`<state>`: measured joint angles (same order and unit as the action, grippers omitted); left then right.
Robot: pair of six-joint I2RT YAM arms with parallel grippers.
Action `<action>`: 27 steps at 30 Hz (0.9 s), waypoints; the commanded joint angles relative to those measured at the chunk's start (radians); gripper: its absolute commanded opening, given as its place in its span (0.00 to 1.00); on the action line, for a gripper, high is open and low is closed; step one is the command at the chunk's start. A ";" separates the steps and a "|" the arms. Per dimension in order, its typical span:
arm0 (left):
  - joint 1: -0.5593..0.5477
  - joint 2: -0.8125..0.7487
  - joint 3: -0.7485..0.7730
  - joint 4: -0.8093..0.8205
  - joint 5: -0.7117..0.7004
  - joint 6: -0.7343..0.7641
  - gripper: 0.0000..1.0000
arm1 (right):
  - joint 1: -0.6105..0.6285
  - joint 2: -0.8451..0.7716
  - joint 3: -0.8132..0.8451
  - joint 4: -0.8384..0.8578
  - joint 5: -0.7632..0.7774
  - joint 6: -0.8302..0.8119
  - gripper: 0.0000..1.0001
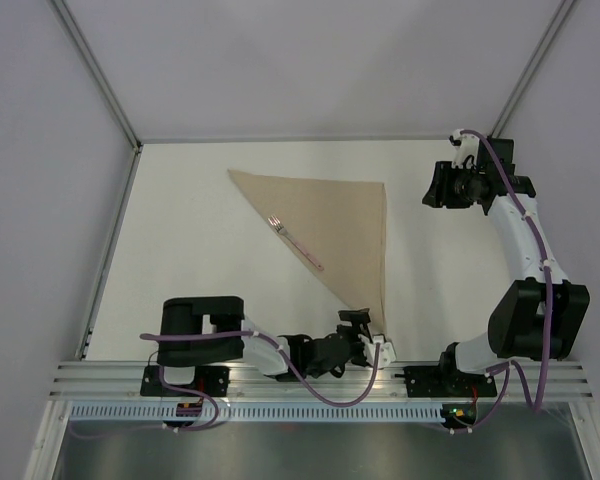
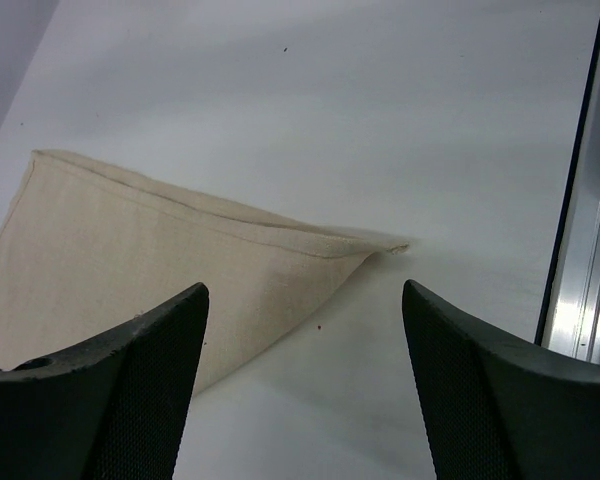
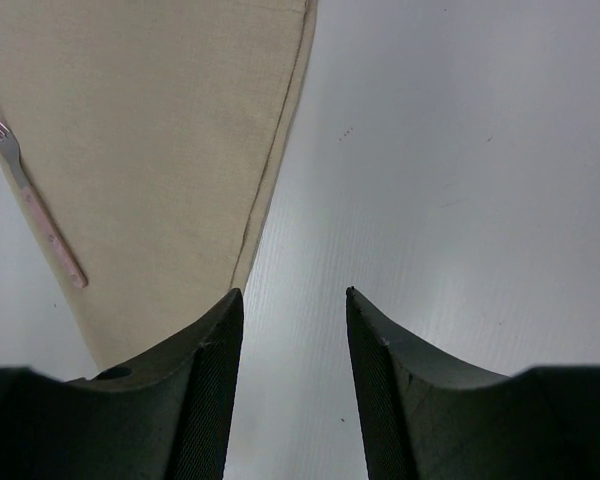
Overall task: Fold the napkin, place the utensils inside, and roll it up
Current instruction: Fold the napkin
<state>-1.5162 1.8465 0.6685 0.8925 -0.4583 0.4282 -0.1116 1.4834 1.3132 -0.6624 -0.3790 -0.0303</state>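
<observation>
The tan napkin [image 1: 335, 225] lies folded into a triangle in the middle of the white table. The fork [image 1: 295, 242], pink handle and silver tines, rests on it along the long diagonal edge. My left gripper [image 1: 360, 322] sits low by the napkin's near corner, open and holding nothing. In the left wrist view that pointed corner of the napkin [image 2: 130, 250] lies just ahead of the left gripper [image 2: 305, 288]. My right gripper [image 1: 430, 187] hovers right of the far right corner, open and empty. The right wrist view has the right gripper [image 3: 293, 292] beside the napkin [image 3: 150, 130] edge, the fork [image 3: 35, 205] farther left.
An aluminium rail [image 1: 310, 378] runs along the near table edge beside the left gripper; it also appears as the rail [image 2: 580, 250] at the right of the left wrist view. Grey enclosure walls [image 1: 40, 200] close in the left, far and right sides.
</observation>
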 commanded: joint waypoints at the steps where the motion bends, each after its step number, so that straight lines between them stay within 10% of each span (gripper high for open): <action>1: -0.016 0.040 0.049 0.053 -0.005 0.063 0.82 | -0.005 -0.038 -0.011 0.035 0.012 -0.006 0.51; 27: -0.033 0.207 0.148 0.034 -0.003 0.087 0.50 | -0.005 -0.049 -0.026 0.041 0.012 -0.010 0.47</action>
<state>-1.5406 2.0285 0.7921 0.8963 -0.4690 0.4927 -0.1116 1.4719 1.2938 -0.6495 -0.3759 -0.0326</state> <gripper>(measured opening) 0.511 0.468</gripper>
